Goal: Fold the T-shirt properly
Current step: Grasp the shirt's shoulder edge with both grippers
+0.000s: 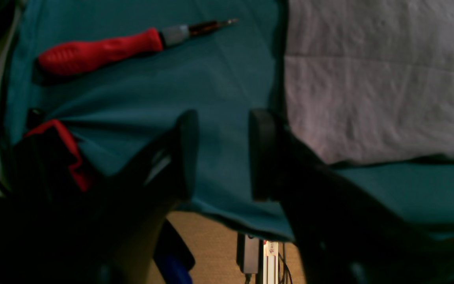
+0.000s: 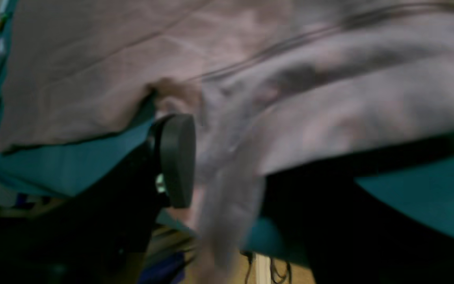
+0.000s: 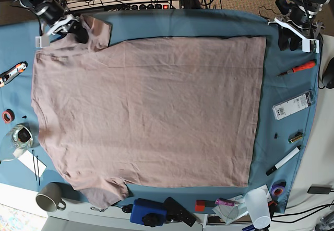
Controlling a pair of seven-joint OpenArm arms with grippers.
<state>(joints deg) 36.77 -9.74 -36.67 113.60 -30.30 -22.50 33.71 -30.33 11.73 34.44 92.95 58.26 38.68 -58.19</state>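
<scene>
While the right hand is open at a sleeve of the wrinkled dusty-pink cotton T-shirt, the left hand hangs released, empty.

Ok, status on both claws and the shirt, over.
Right claw open at T-shirt sleeve, top corner. Left claw open, empty, over blue cloth off the hem. Shirt flat, unfolded. Red screwdriver lies beside left claw.

Black hand, rounded pads
</scene>
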